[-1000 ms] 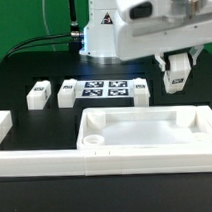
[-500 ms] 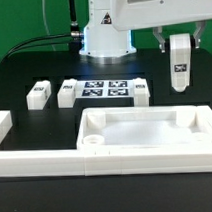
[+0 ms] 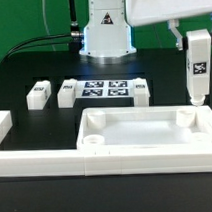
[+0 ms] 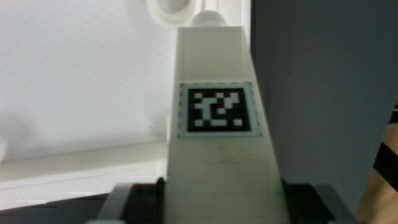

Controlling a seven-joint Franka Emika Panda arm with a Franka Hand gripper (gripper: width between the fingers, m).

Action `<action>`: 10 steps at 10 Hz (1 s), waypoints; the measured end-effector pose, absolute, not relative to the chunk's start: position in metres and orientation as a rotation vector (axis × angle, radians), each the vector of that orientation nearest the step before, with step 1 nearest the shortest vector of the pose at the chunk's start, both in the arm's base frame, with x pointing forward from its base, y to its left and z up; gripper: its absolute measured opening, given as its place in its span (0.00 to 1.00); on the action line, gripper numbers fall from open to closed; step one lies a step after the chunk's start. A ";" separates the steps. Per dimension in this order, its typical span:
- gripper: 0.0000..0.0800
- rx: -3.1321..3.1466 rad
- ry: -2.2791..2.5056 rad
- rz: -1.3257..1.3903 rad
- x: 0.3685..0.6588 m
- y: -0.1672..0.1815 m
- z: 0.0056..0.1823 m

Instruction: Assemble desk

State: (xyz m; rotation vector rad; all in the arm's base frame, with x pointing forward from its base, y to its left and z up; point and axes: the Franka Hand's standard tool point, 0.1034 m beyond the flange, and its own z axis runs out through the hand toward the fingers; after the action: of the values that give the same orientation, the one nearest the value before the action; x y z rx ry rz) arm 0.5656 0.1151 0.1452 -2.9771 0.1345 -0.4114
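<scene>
The white desk top (image 3: pixel 145 130) lies tray-like on the black table, rim up, with round corner sockets. My gripper (image 3: pixel 194 30) is shut on a white square leg (image 3: pixel 197 68) with a black-and-white tag. It holds the leg upright over the top's far corner on the exterior view's right, its lower end close to the rim. In the wrist view the leg (image 4: pixel 224 130) fills the middle, running out from between my fingers toward a round socket (image 4: pixel 171 10) in the desk top (image 4: pixel 71 120). Three more tagged legs (image 3: pixel 36 94) (image 3: pixel 67 93) (image 3: pixel 140 91) lie behind the top.
The marker board (image 3: pixel 104 89) lies flat between the loose legs. Low white border wall pieces (image 3: pixel 36 159) run along the front and stand at the exterior view's left (image 3: pixel 2 127). The robot base (image 3: pixel 106 34) stands at the back.
The gripper has risen and moved to the exterior view's right with the leg. The leg has turned from tilted to upright over the top's far corner.
</scene>
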 end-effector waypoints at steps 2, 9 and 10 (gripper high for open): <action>0.36 -2.982 0.112 -0.399 0.567 0.116 0.144; 0.36 -2.976 -0.196 -0.630 0.615 0.104 0.142; 0.36 -2.980 -0.234 -0.601 0.616 0.108 0.140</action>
State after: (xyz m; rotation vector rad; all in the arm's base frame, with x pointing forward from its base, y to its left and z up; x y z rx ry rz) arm 0.6158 0.1078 0.1403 -2.9802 -0.2337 -0.6014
